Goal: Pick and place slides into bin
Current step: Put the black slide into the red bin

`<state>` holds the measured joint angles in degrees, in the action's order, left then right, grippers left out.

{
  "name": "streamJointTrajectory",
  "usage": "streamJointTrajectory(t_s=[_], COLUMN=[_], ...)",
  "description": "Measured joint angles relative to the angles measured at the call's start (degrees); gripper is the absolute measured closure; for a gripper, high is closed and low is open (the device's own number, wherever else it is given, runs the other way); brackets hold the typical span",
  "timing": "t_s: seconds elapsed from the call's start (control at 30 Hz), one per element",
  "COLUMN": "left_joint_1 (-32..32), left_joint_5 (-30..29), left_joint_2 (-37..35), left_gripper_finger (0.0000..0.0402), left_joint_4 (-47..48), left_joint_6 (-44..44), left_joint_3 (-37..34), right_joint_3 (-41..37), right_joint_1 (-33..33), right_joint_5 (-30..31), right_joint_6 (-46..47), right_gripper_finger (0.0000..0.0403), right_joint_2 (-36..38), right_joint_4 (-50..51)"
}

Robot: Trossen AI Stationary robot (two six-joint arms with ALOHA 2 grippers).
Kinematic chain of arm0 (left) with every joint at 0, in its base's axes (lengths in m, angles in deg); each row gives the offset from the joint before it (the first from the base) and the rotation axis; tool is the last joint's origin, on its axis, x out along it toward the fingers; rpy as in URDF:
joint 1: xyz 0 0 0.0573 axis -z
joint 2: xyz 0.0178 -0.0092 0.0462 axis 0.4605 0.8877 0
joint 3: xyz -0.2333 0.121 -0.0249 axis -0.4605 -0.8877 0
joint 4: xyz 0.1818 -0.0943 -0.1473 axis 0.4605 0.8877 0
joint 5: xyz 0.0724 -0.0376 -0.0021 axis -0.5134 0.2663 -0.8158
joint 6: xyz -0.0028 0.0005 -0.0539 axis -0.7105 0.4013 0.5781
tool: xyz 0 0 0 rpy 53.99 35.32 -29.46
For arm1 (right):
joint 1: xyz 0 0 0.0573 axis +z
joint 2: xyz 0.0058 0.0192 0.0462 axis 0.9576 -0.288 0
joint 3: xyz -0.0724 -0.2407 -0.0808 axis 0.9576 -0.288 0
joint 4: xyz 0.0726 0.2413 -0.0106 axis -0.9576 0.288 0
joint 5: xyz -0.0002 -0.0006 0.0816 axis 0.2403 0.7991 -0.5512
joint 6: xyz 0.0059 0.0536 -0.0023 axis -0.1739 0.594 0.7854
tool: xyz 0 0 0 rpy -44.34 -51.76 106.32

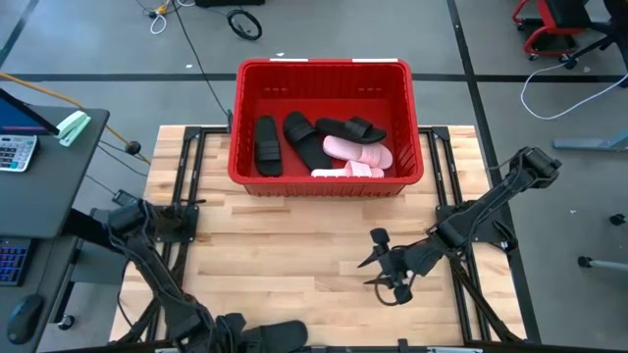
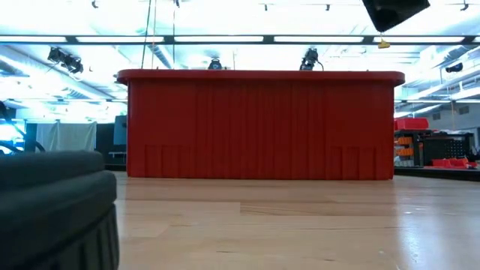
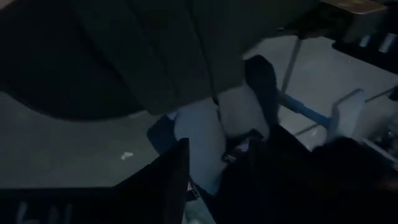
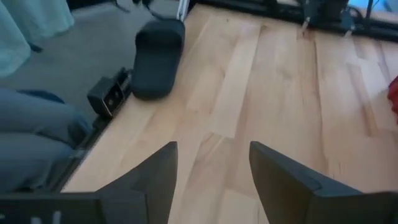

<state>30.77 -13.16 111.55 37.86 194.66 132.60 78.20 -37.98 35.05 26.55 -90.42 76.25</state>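
Note:
The red bin (image 1: 324, 65) stands at the table's far middle; it fills the low view (image 2: 262, 127). In it lie three black slides (image 1: 267, 145) (image 1: 305, 140) (image 1: 350, 128) and two pink slides (image 1: 358, 150) (image 1: 348, 172). One more black slide (image 1: 275, 335) lies flat at the table's near edge and also shows in the right wrist view (image 4: 158, 56). My left gripper (image 1: 228, 326) is just left of that slide, its fingers (image 3: 168, 180) apart, with the dark slide (image 3: 124, 56) close ahead of them. My right gripper (image 1: 371, 260) hangs open and empty over the bare right middle of the table (image 4: 214, 162).
A person's legs in jeans (image 4: 37, 137) are just beyond the table's near edge. A side desk with a calculator (image 1: 15, 152) stands off the table's left. Bare wood (image 1: 314, 245) lies between the bin and the near edge.

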Motion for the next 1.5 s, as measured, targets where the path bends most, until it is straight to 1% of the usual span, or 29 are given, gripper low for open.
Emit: streamJointTrajectory(t_s=[0.1, 0.33, 0.43, 0.6, 0.7, 0.9, 1.27, 1.4, 1.5], left_joint_1=[0.6, 1.7, 2.0, 1.8, 1.5, 0.4, -1.6, -2.5, -3.4], left_joint_5=[0.5, 4.9, 6.0, 4.1, 3.2, -2.2, -2.5, -4.4, -4.5], left_joint_2=[1.5, 3.6, 3.6, 3.6, 3.7, 3.8, 3.8, 3.8, 3.8], left_gripper_finger=[0.0232, 0.0232, 0.0232, 0.0232, 0.0232, 0.0232, 0.0232, 0.0232, 0.0232], left_joint_4=[0.0, 1.0, 4.5, 10.4, 10.4, 9.3, 9.3, 9.4, 9.4], left_joint_6=[0.2, 0.9, 1.0, 0.9, 0.8, -0.7, -2.5, -3.9, -4.1], left_joint_3=[0.0, 0.0, 0.0, -0.2, -0.4, -0.4, -0.4, -0.4, -0.4], right_joint_3=[-0.6, -0.5, -0.5, -0.5, -0.5, -0.5, -0.5, -0.5, -0.5], right_joint_1=[0.1, 0.2, 0.2, 0.1, 0.1, 0.1, 0.1, 0.1, 0.1], right_joint_5=[0.0, 0.0, 0.0, -0.4, -0.4, -0.4, -0.4, -0.4, -0.4], right_joint_6=[-0.6, -3.8, -4.8, -5.4, -6.0, -6.0, -5.9, -5.8, -5.8], right_gripper_finger=[0.0197, 0.0197, 0.0197, 0.0197, 0.0197, 0.0197, 0.0197, 0.0197, 0.0197], right_joint_2=[1.4, 2.0, 1.9, 2.0, 2.0, 2.0, 2.0, 2.0, 2.0], right_joint_4=[-1.3, -3.7, -4.8, -5.6, -5.7, -6.0, -5.9, -5.9, -5.9])
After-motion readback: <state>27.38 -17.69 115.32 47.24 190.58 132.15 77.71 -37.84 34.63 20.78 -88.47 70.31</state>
